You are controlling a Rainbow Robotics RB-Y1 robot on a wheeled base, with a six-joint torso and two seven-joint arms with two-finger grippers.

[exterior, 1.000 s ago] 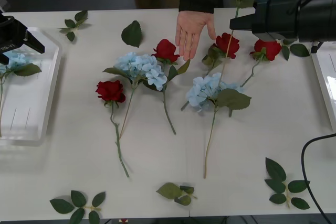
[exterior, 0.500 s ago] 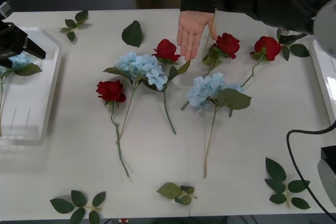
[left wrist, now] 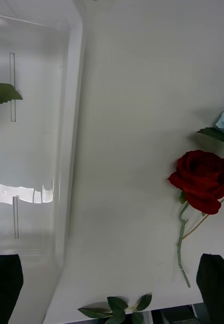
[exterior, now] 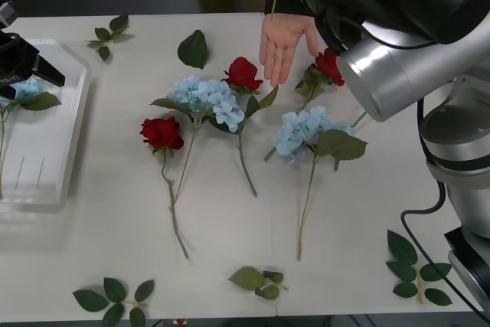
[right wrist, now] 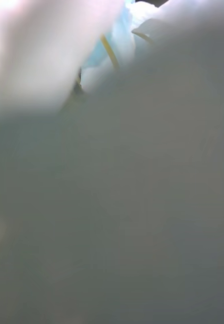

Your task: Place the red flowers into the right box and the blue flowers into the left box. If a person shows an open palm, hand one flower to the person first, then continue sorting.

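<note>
open palm (exterior: 283, 42) above table, left pincer (left wrist: 109, 276) spread beside left box (left wrist: 71, 126)

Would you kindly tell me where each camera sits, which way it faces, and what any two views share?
Front view: above the arms, facing down at the table, flowers and open palm; the right arm crosses the top right.
Left wrist view: over the left box, looking down; both fingers of the open left tool show.
Right wrist view: blurred, pale blue petals.
Front and left wrist share the red rose.
</note>
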